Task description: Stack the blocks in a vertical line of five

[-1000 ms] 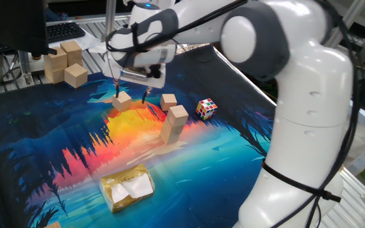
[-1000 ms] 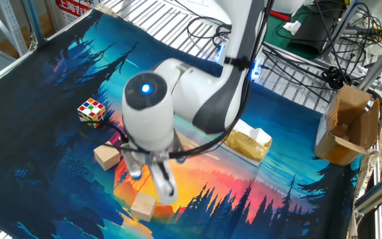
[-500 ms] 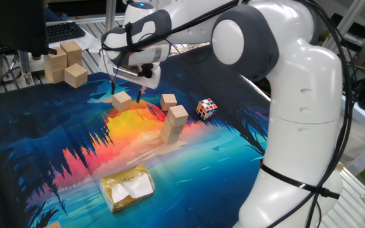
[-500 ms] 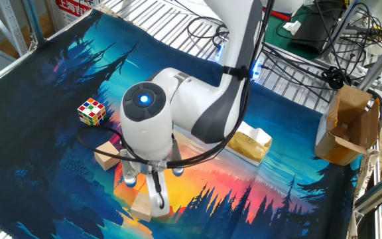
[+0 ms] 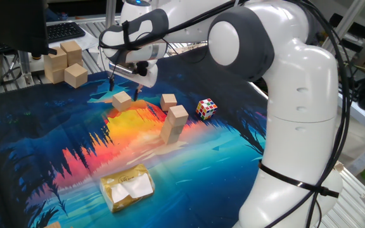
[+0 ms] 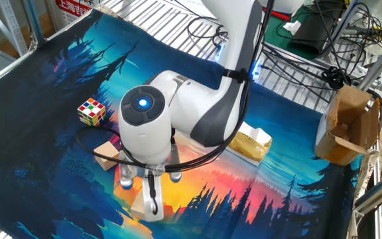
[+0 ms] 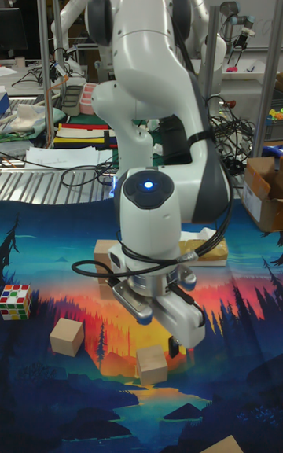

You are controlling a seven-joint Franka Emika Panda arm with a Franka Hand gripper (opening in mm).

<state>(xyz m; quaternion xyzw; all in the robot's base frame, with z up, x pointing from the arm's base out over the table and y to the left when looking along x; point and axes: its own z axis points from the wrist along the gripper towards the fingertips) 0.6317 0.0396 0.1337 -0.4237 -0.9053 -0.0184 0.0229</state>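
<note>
While the Franka arm reaches across the sunset-printed mat (image 5: 56, 158), its gripper (image 5: 124, 90) hangs just above a small tan block (image 5: 121, 100), fingers apart and empty, one dark fingertip on either side of the cube and clear of it. In the tall fixed view the same block (image 7: 152, 364) sits on the mat below the gripper (image 7: 173, 347), whose body hides most of the fingers. Just right of that cube lies a second loose block (image 5: 168, 101), and near it, slightly closer to the camera, stands a stack of blocks (image 5: 175, 123) on the orange patch of the mat; how many cubes it holds cannot be told, though it looks like at least two. In the other fixed view the arm's wrist covers the stack, leaving one block (image 6: 107, 155) showing at its left and another (image 6: 140, 206) under the gripper. A multicoloured puzzle cube (image 5: 206, 108) rests to the right of the loose blocks, apart from them. A crumpled gold packet (image 5: 128, 186) lies near the front edge of the mat. Several larger pale wooden blocks (image 5: 65, 61) are piled at the far left, beyond the mat's edge.
</note>
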